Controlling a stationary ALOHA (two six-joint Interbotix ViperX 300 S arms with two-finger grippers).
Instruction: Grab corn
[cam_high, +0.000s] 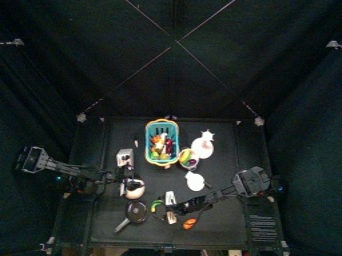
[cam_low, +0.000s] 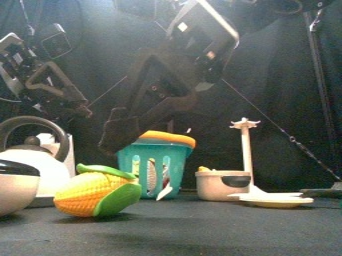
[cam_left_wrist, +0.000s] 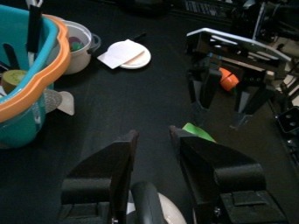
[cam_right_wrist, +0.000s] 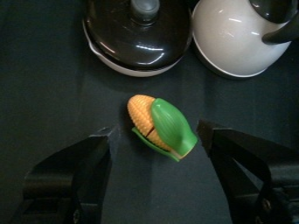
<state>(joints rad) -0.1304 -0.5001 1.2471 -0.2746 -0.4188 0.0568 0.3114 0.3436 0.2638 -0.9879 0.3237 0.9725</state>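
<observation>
The corn (cam_right_wrist: 160, 128), yellow with a green husk, lies on the black table just in front of a black pan (cam_right_wrist: 135, 35) and a white kettle (cam_right_wrist: 246, 35). My right gripper (cam_right_wrist: 155, 133) hangs over the corn, open, with one jaw on each side and neither touching it. In the front view the corn (cam_low: 96, 193) lies at the near left, beneath the right gripper (cam_low: 134, 125). In the left wrist view the corn's green husk (cam_left_wrist: 197, 133) shows past my left gripper (cam_left_wrist: 155, 140), which rests open at the table's left (cam_high: 130, 183).
A teal basket (cam_low: 158, 165) with toy pieces stands at the middle of the table's back edge. To its right are a white bowl (cam_low: 221, 183), a white stand (cam_low: 245, 150) and a plate (cam_low: 274, 200). A small orange piece (cam_left_wrist: 229, 79) lies by the right arm. The pan (cam_low: 27, 165) crowds the corn's left.
</observation>
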